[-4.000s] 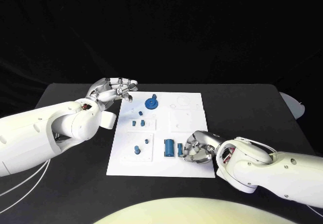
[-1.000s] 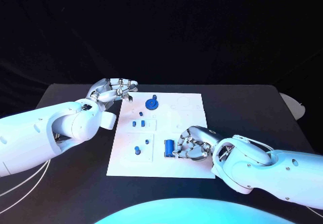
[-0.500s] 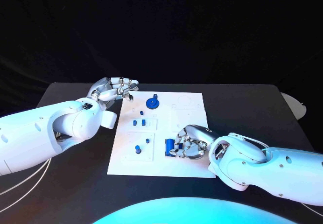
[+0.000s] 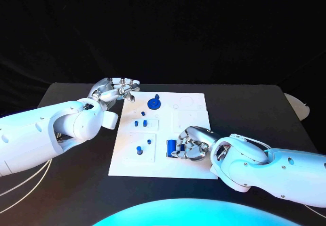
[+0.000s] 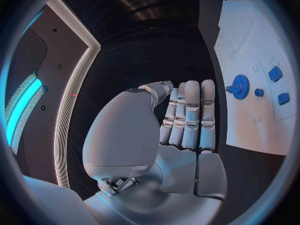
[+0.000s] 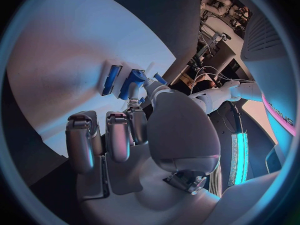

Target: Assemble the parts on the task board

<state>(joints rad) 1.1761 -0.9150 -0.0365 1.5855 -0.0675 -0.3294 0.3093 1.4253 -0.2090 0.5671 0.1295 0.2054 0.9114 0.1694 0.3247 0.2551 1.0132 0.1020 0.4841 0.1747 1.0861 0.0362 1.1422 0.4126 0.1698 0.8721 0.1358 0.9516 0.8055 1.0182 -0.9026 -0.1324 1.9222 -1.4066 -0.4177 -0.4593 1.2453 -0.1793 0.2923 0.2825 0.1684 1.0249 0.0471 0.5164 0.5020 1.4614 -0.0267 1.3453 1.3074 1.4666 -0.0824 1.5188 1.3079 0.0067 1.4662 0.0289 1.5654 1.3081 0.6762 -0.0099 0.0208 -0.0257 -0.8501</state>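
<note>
**Right hand closed on a blue part at the board's near right; left hand idle at the far left corner**

The white task board (image 4: 163,136) lies flat in the middle of the black table (image 4: 258,108). On it: a round blue gear-like part (image 4: 154,103) near the far edge, a small blue peg (image 4: 143,113) just below it, two small blue blocks (image 4: 139,124) side by side in a raised square, and two more small blue pieces (image 4: 139,150) in the square nearer the robot. A larger upright blue block (image 4: 170,148) stands just beside the right hand.

The right hand (image 4: 191,147) hovers over the board's near right part, fingers curled in, pinching a blue part (image 6: 132,83) at the fingertips; a second blue piece (image 6: 111,79) lies just beside it.

The left hand (image 4: 115,90) hovers at the board's far left corner, fingers together and bent, holding nothing.

A white rounded object (image 4: 299,106) sits at the table's right edge. The surroundings are dark.
</note>
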